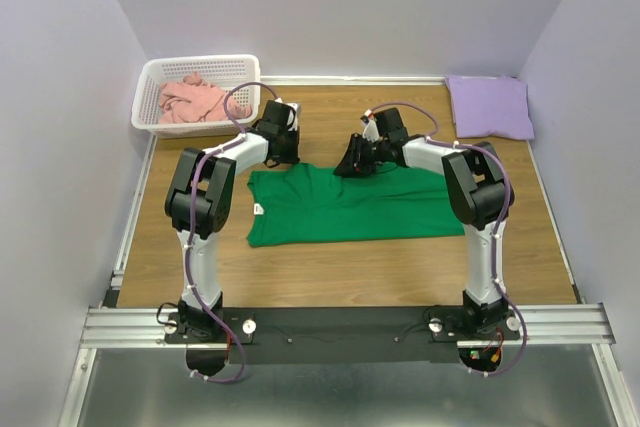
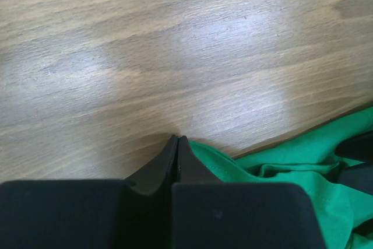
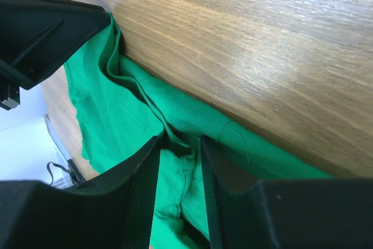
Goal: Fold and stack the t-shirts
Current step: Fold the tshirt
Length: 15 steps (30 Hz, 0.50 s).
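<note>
One green t-shirt (image 1: 350,209), flat, far edge seemingly rumpled

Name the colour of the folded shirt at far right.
The shirt is lavender; top external view.

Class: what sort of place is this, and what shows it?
Likely a lab robot cell: plain walls box in a wooden table; left arm and right arm are bolted to a metal rail.

A white basket (image 1: 205,59) is sitting at the far left corner of the brown wooden table (image 1: 340,267). Pale walls (image 1: 340,7) are standing around the table on three sides. A silver metal rail (image 1: 125,325) is running along its near edge.
</note>
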Available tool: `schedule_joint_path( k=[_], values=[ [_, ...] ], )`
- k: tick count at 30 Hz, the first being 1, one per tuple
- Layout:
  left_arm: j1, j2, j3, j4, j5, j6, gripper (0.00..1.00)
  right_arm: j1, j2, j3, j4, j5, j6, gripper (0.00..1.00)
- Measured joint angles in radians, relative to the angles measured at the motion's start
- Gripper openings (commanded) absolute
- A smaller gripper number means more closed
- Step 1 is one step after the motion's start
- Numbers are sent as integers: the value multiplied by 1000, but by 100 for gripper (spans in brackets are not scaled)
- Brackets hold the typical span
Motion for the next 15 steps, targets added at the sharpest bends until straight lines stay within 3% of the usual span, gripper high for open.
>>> schedule_joint_path(
  k=[9, 15],
  values=[
    [0, 0, 0, 1, 1, 0, 0, 0, -2, -6, 2, -5, -1, 32],
    [5, 0, 0, 1, 1, -1, 0, 0, -2, -10, 1, -5, -5, 11]
  ],
)
